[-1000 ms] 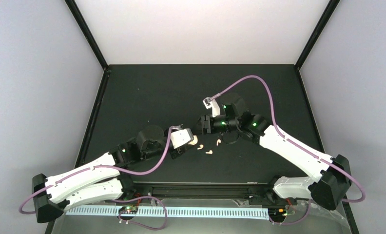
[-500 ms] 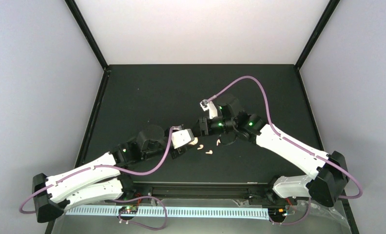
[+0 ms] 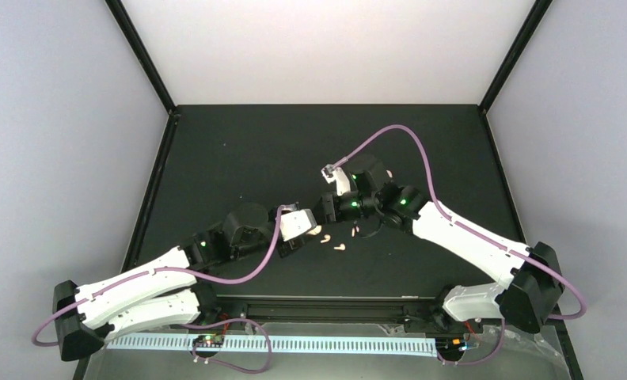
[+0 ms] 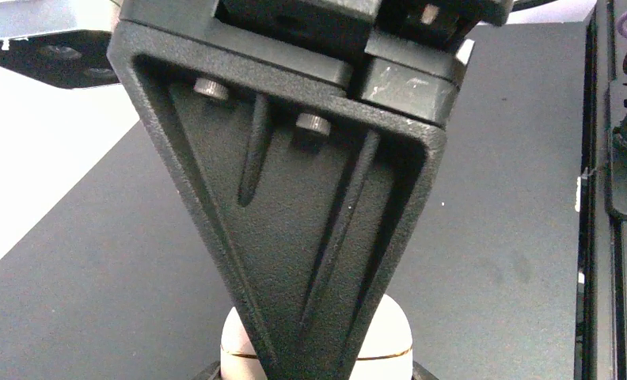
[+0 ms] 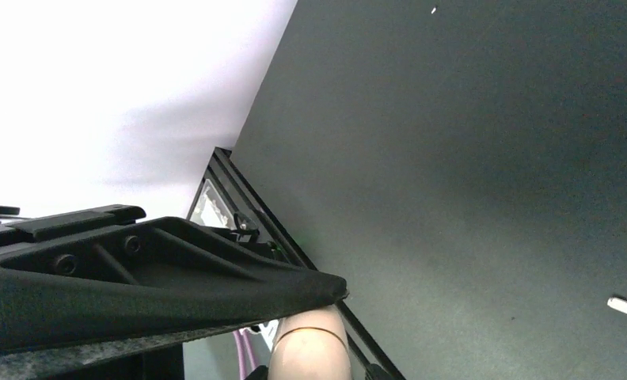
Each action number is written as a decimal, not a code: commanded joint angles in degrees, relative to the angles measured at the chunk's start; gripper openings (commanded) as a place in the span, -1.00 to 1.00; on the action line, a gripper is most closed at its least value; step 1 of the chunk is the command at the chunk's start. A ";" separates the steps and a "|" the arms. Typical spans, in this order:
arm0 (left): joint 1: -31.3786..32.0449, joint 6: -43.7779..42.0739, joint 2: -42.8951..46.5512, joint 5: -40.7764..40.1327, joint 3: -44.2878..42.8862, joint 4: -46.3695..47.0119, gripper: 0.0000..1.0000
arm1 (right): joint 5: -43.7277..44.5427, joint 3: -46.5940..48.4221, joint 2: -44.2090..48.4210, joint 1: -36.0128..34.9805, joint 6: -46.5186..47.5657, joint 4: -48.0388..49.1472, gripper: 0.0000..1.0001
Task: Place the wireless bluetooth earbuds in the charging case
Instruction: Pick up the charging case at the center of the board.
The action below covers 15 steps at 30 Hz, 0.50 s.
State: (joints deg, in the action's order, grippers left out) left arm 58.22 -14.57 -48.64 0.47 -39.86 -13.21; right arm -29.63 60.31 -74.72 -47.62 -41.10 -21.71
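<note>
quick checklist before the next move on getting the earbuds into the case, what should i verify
1. The rounded cream plastic charging case sits at the left gripper tips: ok.
2. The left gripper's hold on the case: cannot tell, its finger hides the contact.
3. Case lid open: not ok, the seam looks shut.
4. The tiny white plastic earbuds lie loose on the black table near both grippers: ok.
5. Whether the right gripper is empty: cannot tell.

Lab test cell: black table [image 3: 239,150], plain white walls [image 3: 326,47].
</note>
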 commanded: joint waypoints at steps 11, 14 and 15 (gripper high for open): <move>0.23 5.04 3.89 -6.88 0.00 -1.10 0.97 | 3.94 -1.69 7.22 -0.35 -3.13 7.24 -0.98; 0.23 6.85 7.51 -7.07 0.94 -1.03 0.97 | 5.36 -2.17 10.07 -0.37 -3.37 9.16 -0.98; 0.23 7.64 8.64 -7.14 1.11 -1.00 0.98 | 5.92 -2.48 11.17 -0.30 -3.14 9.87 -0.98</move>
State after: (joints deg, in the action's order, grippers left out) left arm 58.22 -10.61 -44.45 -4.56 -39.20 -13.82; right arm -26.55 58.63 -67.61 -47.62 -43.42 -16.95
